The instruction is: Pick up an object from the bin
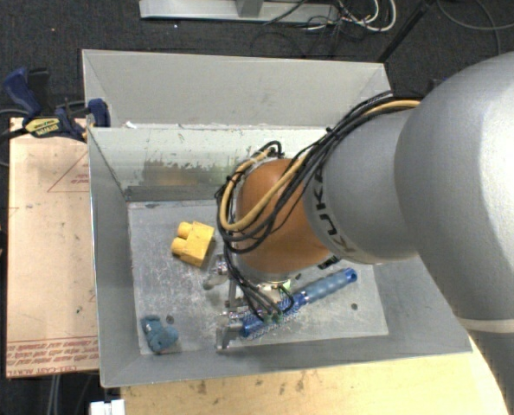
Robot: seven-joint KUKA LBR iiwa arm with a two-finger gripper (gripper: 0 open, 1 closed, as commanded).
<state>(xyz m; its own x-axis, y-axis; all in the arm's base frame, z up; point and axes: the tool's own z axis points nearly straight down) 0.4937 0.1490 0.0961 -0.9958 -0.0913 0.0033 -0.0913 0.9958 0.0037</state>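
Note:
My gripper hangs low in the front middle of the bin, under the orange wrist cover, open, with one fingertip towards the back and the other towards the front. A long blue pen-like thing lies slanted on the bin floor; its lower left end reaches in beside the front fingertip, and I cannot tell whether they touch. A yellow block sits just left of and behind the gripper. Nothing shows between the fingers.
A small blue-grey lump lies in the bin's front left corner. The arm and its cables cover the bin's middle and right. Bare floor shows along the left wall and the front right.

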